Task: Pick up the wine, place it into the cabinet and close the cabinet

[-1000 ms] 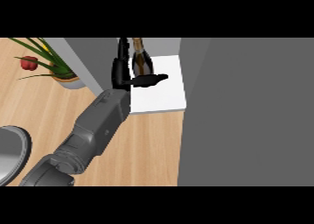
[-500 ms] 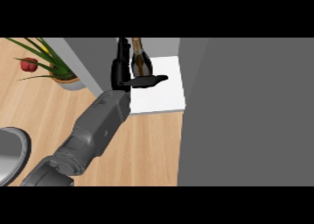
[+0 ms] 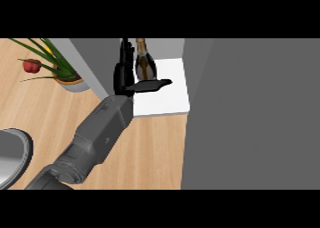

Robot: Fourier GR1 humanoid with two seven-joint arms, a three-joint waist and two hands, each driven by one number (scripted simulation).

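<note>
A: What's the setting?

B: A light wooden bench [image 3: 149, 147] seen from steeply above, with a grey cabinet door [image 3: 254, 111] filling the right side and a grey cabinet wall [image 3: 90, 62] slanting in at the top.

A: And between those?

B: The white cabinet shelf [image 3: 166, 100], lit and open to view.

A: Where is the wine?

B: The dark glass wine bottle [image 3: 144, 60] stands upright on that shelf, left of its centre.

A: Which arm is in there?

B: One grey forearm [image 3: 96, 138] comes up from the lower left and ends in a black robot hand [image 3: 133, 82] at the bottle. Going by its place in the view, I take it for the left.

A: Is it gripping?

B: The fingers [image 3: 125, 60] run straight up along the bottle's left side and the thumb [image 3: 152, 84] juts out across its base. They look straight, not curled round it.

A: Anything else about?

B: A potted green plant with a red flower [image 3: 54, 67] stands on the bench at upper left, and a grey rounded object [image 3: 4, 158] shows at the left edge.
</note>
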